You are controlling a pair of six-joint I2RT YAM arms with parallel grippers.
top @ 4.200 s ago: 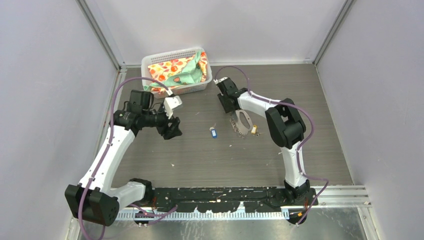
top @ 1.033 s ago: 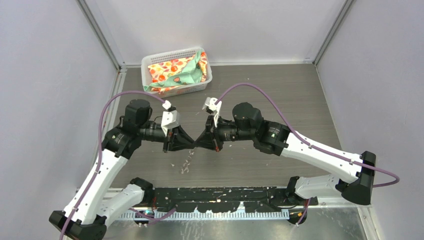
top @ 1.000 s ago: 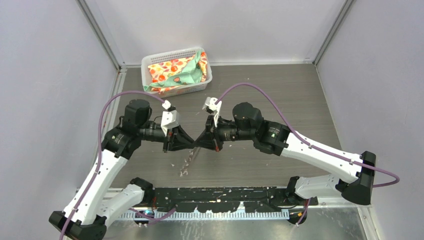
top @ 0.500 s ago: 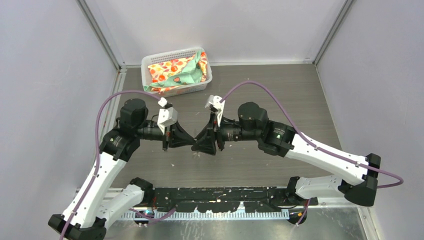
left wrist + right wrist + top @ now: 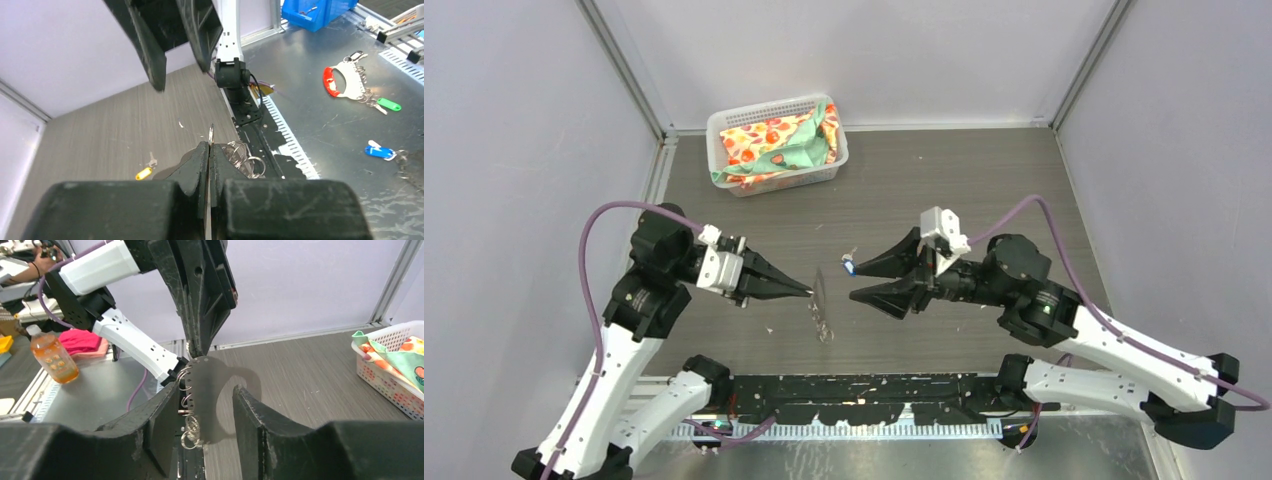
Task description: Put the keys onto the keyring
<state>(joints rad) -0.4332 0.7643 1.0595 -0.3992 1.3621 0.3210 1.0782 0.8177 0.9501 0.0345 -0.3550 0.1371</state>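
The keyring, a pale flat metal piece with wire rings along one edge, hangs above the table with my left gripper shut on its top edge. In the left wrist view part of its flat face and its rings show past the left gripper. My right gripper faces it from the right, open and holding nothing. In the right wrist view the keyring hangs just ahead of the right gripper. The blue key lies on the table by the right gripper's upper finger. The yellow key lies on the table.
A white basket with patterned cloth stands at the back left. Off the table's near edge lie a red-handled key holder, a green tag and a blue tag. An orange bottle stands beyond the table.
The two grippers met at the table's middle a second ago. The right gripper has opened and drawn back right; the left has drawn back left with the keyring in its jaws.
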